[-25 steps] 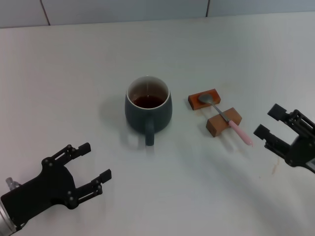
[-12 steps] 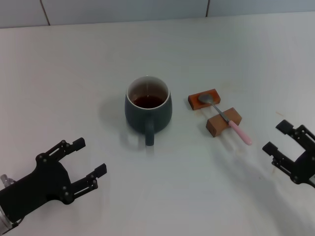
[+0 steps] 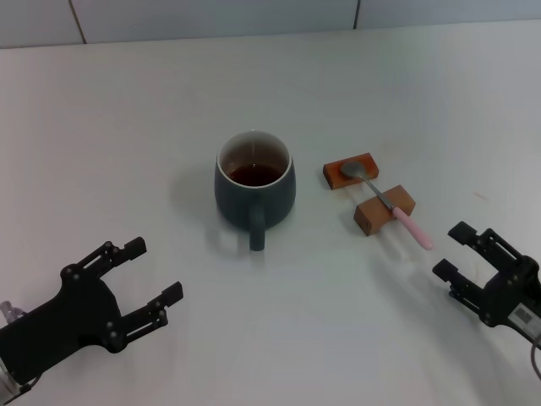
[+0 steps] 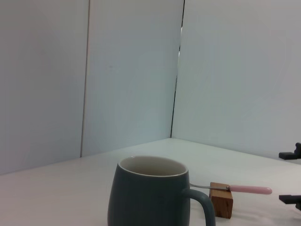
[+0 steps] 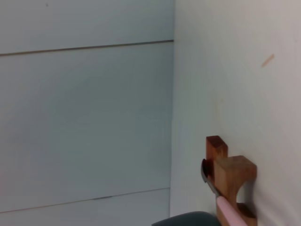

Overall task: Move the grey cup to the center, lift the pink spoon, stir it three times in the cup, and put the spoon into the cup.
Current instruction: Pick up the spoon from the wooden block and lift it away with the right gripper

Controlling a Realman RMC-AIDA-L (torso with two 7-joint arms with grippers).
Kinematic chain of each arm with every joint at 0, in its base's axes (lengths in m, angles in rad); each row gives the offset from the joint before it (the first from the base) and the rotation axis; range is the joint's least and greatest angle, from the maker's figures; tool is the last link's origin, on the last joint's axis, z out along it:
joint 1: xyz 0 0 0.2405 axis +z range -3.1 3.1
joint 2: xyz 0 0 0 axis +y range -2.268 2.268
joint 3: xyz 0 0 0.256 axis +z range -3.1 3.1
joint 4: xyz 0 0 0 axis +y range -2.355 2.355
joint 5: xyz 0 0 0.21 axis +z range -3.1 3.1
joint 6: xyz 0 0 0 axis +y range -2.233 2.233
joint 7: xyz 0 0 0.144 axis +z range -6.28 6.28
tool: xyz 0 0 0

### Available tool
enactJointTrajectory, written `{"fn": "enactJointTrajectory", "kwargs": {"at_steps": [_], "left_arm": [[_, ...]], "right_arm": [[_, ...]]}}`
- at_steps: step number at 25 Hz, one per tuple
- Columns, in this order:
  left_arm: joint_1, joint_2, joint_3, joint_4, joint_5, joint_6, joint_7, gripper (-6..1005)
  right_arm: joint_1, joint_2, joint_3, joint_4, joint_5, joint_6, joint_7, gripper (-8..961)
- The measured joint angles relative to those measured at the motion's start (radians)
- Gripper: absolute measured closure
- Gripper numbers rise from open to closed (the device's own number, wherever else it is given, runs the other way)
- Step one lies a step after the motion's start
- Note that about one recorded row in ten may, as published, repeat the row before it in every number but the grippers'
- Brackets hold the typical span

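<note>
While the left gripper (image 3: 145, 283) is kept spread and empty at the near left, unmoved over the last half second, the grey cup (image 3: 254, 187) is left centred. The pink spoon (image 3: 396, 207) rests across two wooden blocks (image 3: 385, 211). The right gripper (image 3: 456, 251), open and empty, has been brought nearer its handle, so pickup is judged next.

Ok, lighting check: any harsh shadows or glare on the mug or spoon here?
Head view: soft, even light, faint shadow left of the grey cup, the pink spoon without glare. Left wrist view: cup evenly lit, no glare. Right wrist view: scene appears rotated, the wooden blocks clearly lit.
</note>
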Motion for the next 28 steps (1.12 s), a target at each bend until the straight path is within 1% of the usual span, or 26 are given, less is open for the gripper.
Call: {"fn": "enactJointTrajectory", "kwargs": {"at_steps": [11, 20, 28], "left_arm": [[0.003, 0.003, 0.000, 0.003, -0.004, 0.011, 0.000, 187], [0.004, 0.005, 0.000, 0.005, -0.015, 0.033, 0.000, 186], [0.004, 0.005, 0.000, 0.006, -0.023, 0.039, 0.000, 187]], "right_arm": [[0.016, 0.001, 0.008, 0.017, 0.007, 0.038, -0.053, 239], [0.058, 0.003, 0.006, 0.030, 0.008, 0.070, -0.055, 257], [0.081, 0.003, 0.008, 0.035, 0.010, 0.092, -0.055, 273]]}}
